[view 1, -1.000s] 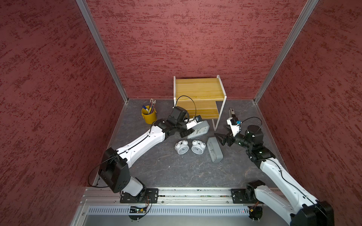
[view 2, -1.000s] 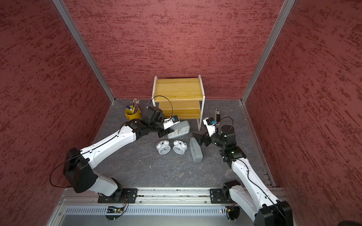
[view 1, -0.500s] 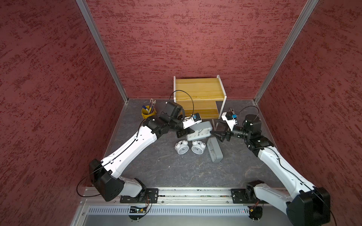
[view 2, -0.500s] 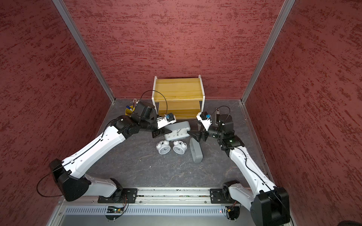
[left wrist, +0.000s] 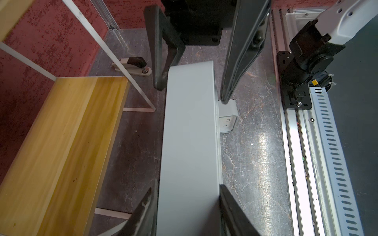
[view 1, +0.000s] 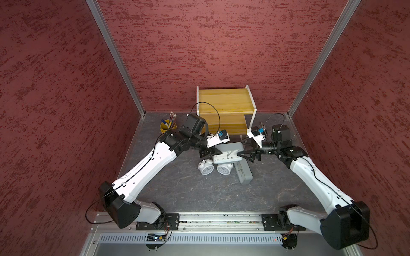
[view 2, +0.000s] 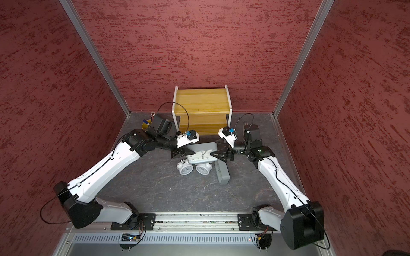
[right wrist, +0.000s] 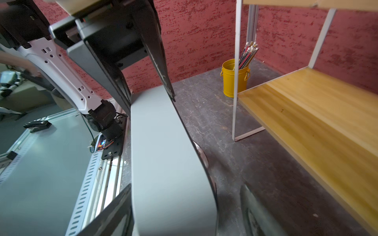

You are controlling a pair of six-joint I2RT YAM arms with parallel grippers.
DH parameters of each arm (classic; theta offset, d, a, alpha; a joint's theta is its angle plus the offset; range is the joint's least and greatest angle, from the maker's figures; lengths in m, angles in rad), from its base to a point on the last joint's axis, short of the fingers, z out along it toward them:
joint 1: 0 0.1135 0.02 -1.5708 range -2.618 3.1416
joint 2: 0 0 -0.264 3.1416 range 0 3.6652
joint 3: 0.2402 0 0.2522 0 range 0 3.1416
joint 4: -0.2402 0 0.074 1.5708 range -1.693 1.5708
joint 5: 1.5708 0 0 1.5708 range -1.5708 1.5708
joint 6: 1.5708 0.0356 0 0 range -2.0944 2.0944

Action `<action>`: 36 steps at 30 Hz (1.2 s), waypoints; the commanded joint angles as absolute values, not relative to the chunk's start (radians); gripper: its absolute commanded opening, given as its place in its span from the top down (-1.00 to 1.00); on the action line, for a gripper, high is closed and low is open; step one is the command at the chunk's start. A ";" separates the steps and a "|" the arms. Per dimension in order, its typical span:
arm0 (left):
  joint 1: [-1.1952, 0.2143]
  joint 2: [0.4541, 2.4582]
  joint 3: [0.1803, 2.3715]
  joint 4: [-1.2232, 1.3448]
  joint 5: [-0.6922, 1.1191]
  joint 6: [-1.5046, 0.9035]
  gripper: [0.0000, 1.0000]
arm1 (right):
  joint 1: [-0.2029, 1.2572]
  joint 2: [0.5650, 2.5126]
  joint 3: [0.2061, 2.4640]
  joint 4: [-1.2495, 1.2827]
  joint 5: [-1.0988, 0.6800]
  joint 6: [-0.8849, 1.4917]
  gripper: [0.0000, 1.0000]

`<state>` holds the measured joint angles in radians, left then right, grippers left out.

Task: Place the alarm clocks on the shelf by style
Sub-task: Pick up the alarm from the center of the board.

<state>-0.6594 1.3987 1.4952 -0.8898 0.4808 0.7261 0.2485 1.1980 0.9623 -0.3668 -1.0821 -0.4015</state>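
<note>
Count: 4 clocks. 2 grey rectangular: grey clock (view 1: 228,147) up in the air, second grey clock (view 1: 245,175) lying on the surface (view 1: 188,188). 2 small twin-bell: white clock (view 1: 206,170) and white clock (view 1: 223,169), side by side. 1 shelf (view 1: 224,99), 2 wooden boards. 1 yellow bucket (view 1: 165,128); pens bundled too tight to count. 1 stapler (left wrist: 133,65).

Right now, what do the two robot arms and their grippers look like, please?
The left arm and right arm have white shell segments, black joints and black shoulder housings. A thin black cable runs along each and loops free near the wrist. Each wrist carries a white camera mount with a small blue part. The left gripper and right gripper are black, with flat tapering fingers.
</note>
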 commanded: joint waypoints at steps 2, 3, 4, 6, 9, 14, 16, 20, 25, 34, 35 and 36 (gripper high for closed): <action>-0.661 1.407 1.548 -0.888 0.546 0.746 0.74 | 0.266 1.201 0.988 -0.415 -1.135 -0.431 -0.33; -0.660 1.411 1.552 -0.891 0.546 0.745 0.75 | 0.266 1.199 0.988 -0.410 -1.135 -0.426 -0.23; -0.660 1.413 1.554 -0.890 0.543 0.746 0.74 | 0.268 1.196 0.984 -0.401 -1.135 -0.420 -0.13; -0.661 1.414 1.552 -0.883 0.538 0.742 0.74 | 0.268 1.186 0.977 -0.375 -1.127 -0.395 0.08; -0.658 1.417 1.543 -0.865 0.521 0.734 0.73 | 0.268 1.169 0.961 -0.327 -1.118 -0.351 0.41; -0.647 1.414 1.519 -0.802 0.503 0.707 0.65 | 0.267 1.146 0.931 -0.247 -1.139 -0.296 0.65; -0.640 1.404 1.496 -0.750 0.494 0.681 0.53 | 0.268 1.135 0.922 -0.217 -1.139 -0.282 0.79; -0.602 1.370 1.435 -0.633 0.518 0.613 -0.05 | 0.267 1.105 0.896 -0.131 -1.119 -0.237 0.91; -0.521 1.308 1.342 -0.495 0.600 0.495 -0.72 | 0.267 1.086 0.889 -0.030 -1.111 -0.175 0.91; -0.369 1.158 1.110 -0.241 0.829 0.262 -0.99 | 0.268 1.098 0.946 0.017 -1.143 -0.137 0.92; -0.357 1.141 1.081 -0.203 0.859 0.235 -0.99 | 0.267 1.099 0.954 0.023 -1.147 -0.135 0.92; -0.348 1.128 1.059 -0.175 0.892 0.216 -0.99 | 0.268 1.102 0.958 0.031 -1.153 -0.128 0.91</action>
<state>-0.3695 1.1629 1.1049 -0.3180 0.7616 0.3222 0.2615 1.1145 0.8974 -0.0586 -1.1042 -0.1574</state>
